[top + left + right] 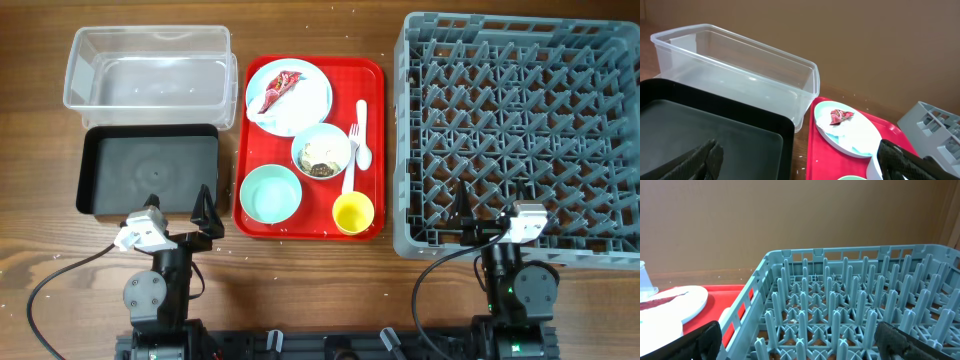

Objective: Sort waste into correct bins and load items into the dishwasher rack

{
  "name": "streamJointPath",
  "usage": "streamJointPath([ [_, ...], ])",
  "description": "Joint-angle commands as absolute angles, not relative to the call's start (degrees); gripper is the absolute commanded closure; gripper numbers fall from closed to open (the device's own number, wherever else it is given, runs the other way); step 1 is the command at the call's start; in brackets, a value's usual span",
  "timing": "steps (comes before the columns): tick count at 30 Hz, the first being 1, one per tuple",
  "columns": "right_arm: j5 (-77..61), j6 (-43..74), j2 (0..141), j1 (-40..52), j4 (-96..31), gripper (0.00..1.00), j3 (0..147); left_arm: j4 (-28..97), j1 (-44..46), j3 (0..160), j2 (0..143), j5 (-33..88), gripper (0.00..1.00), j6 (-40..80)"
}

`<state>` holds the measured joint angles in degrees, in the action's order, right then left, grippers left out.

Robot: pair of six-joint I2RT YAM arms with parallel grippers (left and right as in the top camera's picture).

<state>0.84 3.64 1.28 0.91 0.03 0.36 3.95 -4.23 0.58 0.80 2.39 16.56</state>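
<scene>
— At table centre, on the red tray (375, 100)?
— Holds pale blue plate (312, 100) bearing red wrapper (280, 88), plus blue bowl (301, 148) of food scraps (321, 160), mint bowl (270, 194), yellow cup (353, 213).
— Near the front edge?
— Shows left gripper (178, 200) beside black tray (150, 170), right gripper (797, 330) at grey rack (520, 130), both spread apart.

On wooden table (300, 265): clear tub (150, 80), black tray (150, 172) just beside it, red tray (314, 216) in middle, grey rack (520, 130) on right.

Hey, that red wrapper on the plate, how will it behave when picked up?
The wrapper looks thin and crumpled, so probably floppy and very light. On the smooth plate it may slide under a pinch rather than lift cleanly.
</scene>
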Motion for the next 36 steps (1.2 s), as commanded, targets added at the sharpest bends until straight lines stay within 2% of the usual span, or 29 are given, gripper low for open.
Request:
streamJointPath([
  [1, -0.1, 4.6, 1.0, 0.8, 0.4, 0.0, 0.3, 4.3, -4.0, 0.3, 0.4, 1.7, 0.0, 15.2],
  [19, 0.2, 4.7, 1.0, 0.8, 0.8, 0.0, 0.3, 4.3, -4.0, 0.3, 0.4, 1.7, 0.0, 15.2],
  [21, -7.2, 6.0, 1.0, 0.8, 3.3, 0.0, 0.3, 3.4, -4.0, 0.3, 0.4, 5.8, 0.0, 17.6],
  [24, -11.1, 6.0, 1.0, 0.8, 6.0, 0.0, 0.3, 3.3, -4.0, 0.3, 0.4, 10.2, 0.0, 17.6],
  [30, -11.3, -1.6, 1.0, 0.8, 6.6, 0.0, 3.4, 1.1, -4.0, 0.3, 0.4, 11.5, 0.0, 17.5],
  [36, -11.1, -3.1, 1.0, 0.8, 7.0, 0.0, 3.7, -0.4, -4.0, 2.8, 1.1, 13.9, 0.0, 15.2],
])
